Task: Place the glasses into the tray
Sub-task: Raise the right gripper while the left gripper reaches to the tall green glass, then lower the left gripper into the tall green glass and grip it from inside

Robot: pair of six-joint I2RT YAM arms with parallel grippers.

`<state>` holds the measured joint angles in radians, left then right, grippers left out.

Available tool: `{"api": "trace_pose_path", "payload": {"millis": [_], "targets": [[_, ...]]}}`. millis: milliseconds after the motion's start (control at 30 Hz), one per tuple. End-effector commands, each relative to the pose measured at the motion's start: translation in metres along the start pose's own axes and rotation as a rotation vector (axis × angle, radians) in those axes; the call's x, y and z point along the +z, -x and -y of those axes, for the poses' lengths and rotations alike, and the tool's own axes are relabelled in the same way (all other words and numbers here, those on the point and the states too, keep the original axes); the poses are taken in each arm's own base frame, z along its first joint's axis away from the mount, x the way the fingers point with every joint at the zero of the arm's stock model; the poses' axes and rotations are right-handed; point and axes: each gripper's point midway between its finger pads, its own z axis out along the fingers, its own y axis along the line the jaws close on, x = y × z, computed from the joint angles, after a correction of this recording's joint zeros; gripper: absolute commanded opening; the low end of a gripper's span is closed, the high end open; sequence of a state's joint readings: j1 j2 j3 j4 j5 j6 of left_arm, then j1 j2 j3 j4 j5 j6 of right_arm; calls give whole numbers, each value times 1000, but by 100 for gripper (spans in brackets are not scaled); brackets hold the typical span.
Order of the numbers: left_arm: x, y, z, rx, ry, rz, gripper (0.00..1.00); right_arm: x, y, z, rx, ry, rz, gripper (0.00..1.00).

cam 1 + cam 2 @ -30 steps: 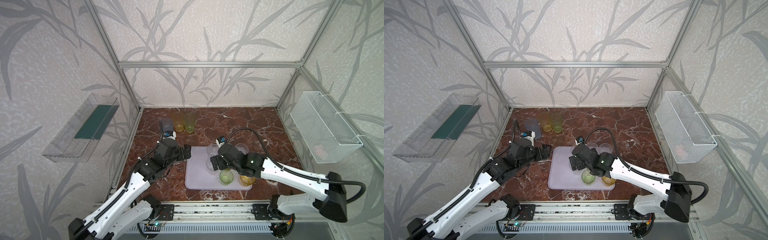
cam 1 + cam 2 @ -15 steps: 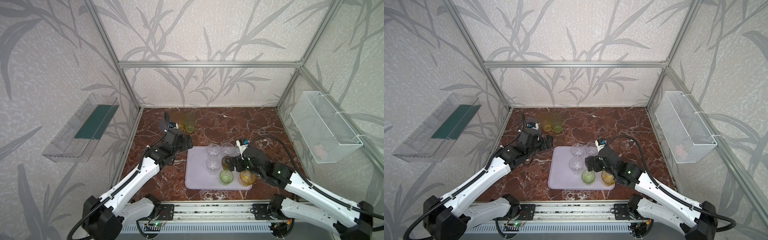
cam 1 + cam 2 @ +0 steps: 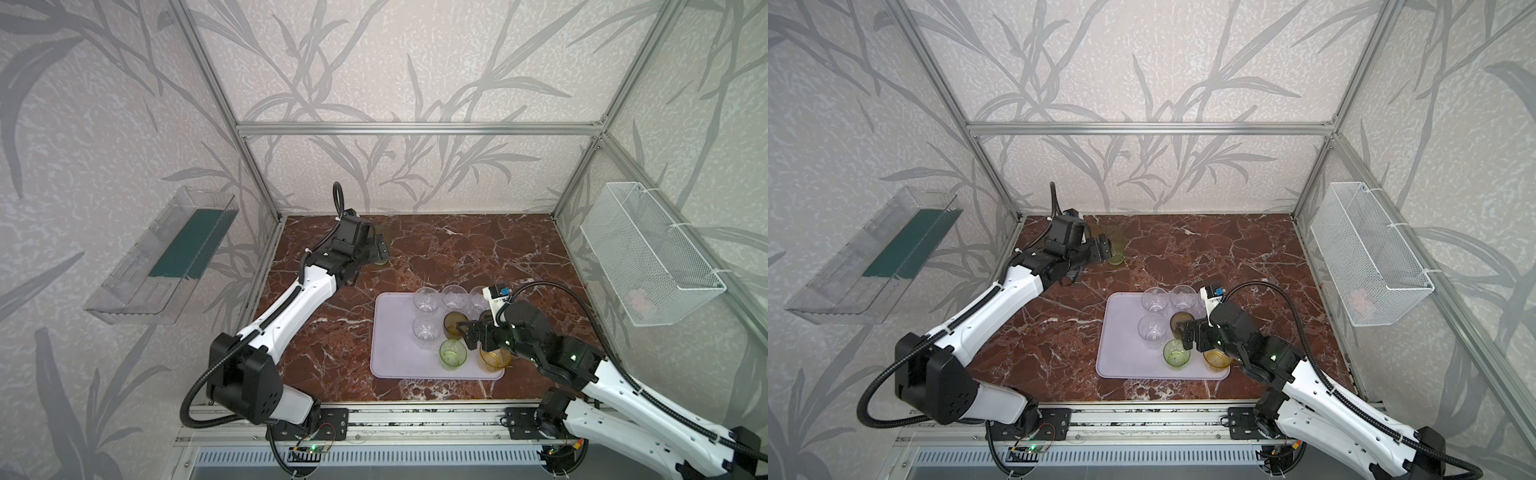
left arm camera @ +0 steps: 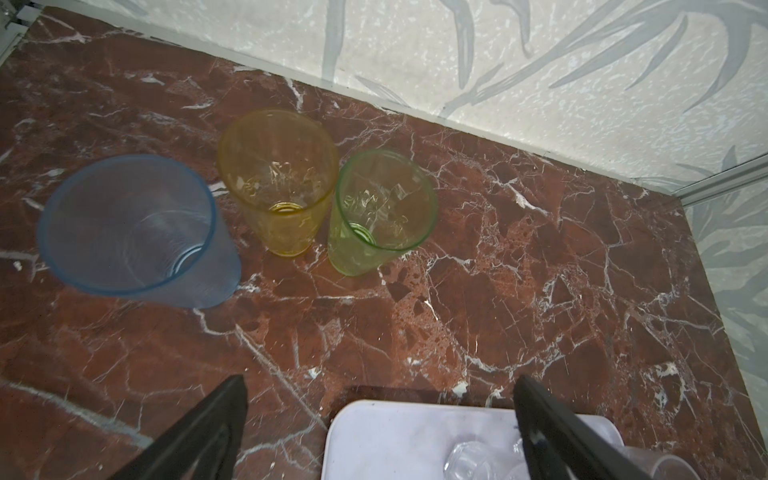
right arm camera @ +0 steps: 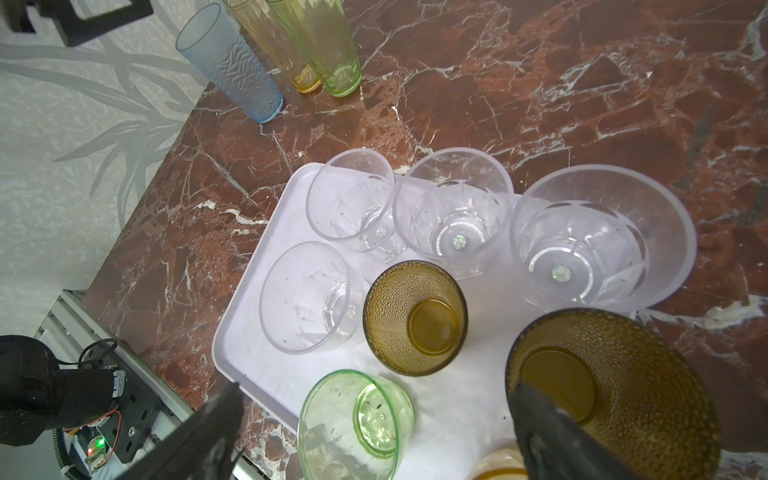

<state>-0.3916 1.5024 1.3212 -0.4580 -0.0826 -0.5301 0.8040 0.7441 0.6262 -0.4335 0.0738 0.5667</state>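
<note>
Red marble tabletop (image 3: 478, 249) bears the lilac tray (image 3: 395, 357), crowded with short glasses (image 5: 307, 297). Three tall tumblers (image 4: 278, 187) stand in the far corner. The left gripper (image 3: 381, 250) hovers beside them, spread and empty, probably to straddle one next. The right gripper (image 3: 467, 332) gapes empty over the tray.

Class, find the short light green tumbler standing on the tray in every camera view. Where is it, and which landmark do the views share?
A top view: short green tumbler at the front edge of the tray, left of the amber tumbler.
A top view: the tumbler in the same spot.
Left wrist: not in it.
Right wrist: the tumbler beside an olive-brown tumbler.
Shared landmark: the tray, in all four.
</note>
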Motion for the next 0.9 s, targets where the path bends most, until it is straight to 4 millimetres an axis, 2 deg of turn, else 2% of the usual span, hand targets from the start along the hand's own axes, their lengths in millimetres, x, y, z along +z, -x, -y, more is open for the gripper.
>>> {"api": "trace_pose_path", "payload": {"millis": [0,200,400,667,767,867], "targets": [[12,-2,4,38,6,-77,93,-1,-3,-4,38,43,7,99],[41,8,13,80,14,-127,81,-4,-10,0,54,42,1,99],[66,14,19,122,41,-180,63,-7,-14,9,68,23,18,99],[91,15,29,152,23,-226,53,-5,-18,14,69,-4,0,99],[99,15,30,160,32,-237,37,-4,-19,15,69,-7,-4,99],[106,14,31,171,33,-251,35,-3,-19,16,70,-10,-3,99]]}}
